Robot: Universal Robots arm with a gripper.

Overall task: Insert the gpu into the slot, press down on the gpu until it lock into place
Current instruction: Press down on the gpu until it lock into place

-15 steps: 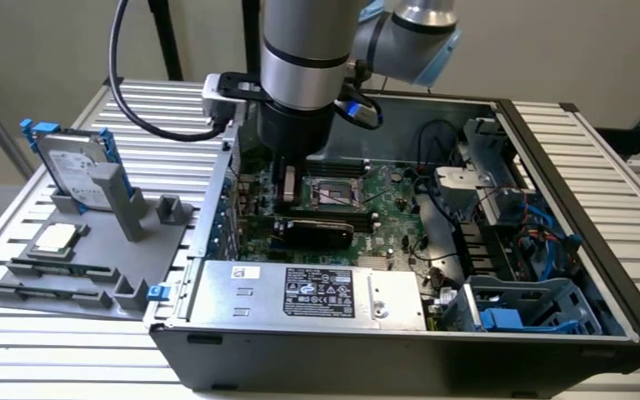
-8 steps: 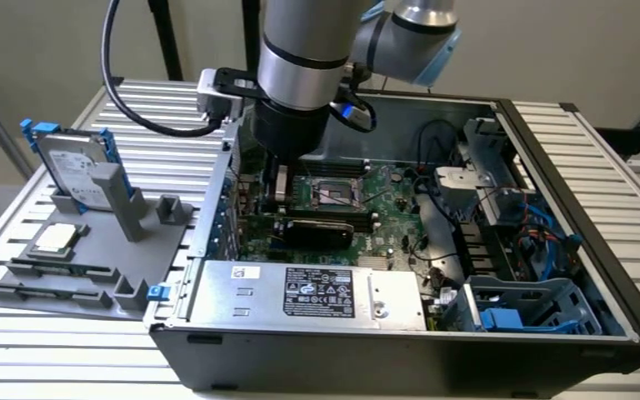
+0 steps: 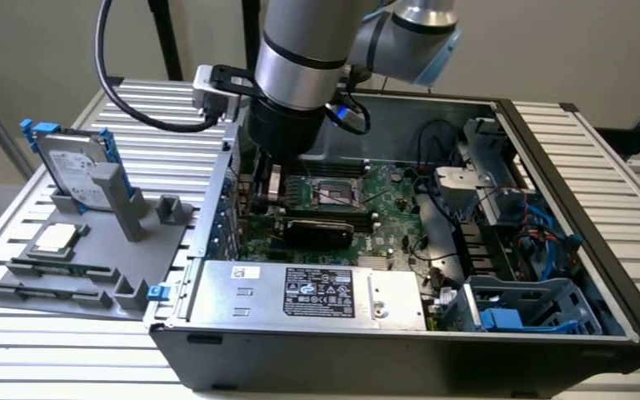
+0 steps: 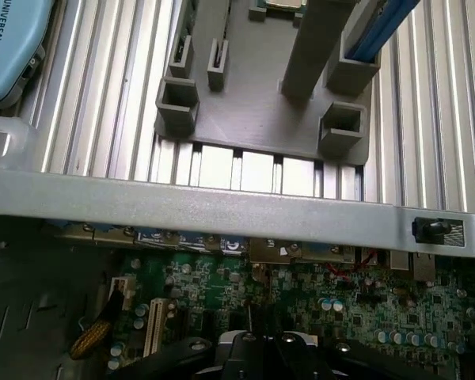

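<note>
The wrist view's edge cuts off most of the gripper (image 4: 261,348). In the exterior view the arm (image 3: 297,75) hides part of the motherboard (image 3: 392,187) behind it; the power-supply label (image 3: 317,292) is too small to read

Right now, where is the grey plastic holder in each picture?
Exterior view: the grey plastic holder sits on the ribbed table at the exterior view's left, outside the computer case.
Wrist view: the grey plastic holder lies on the ribbed table, beyond the case's metal wall.
Shared landmark: the green motherboard, inside the case.
</note>
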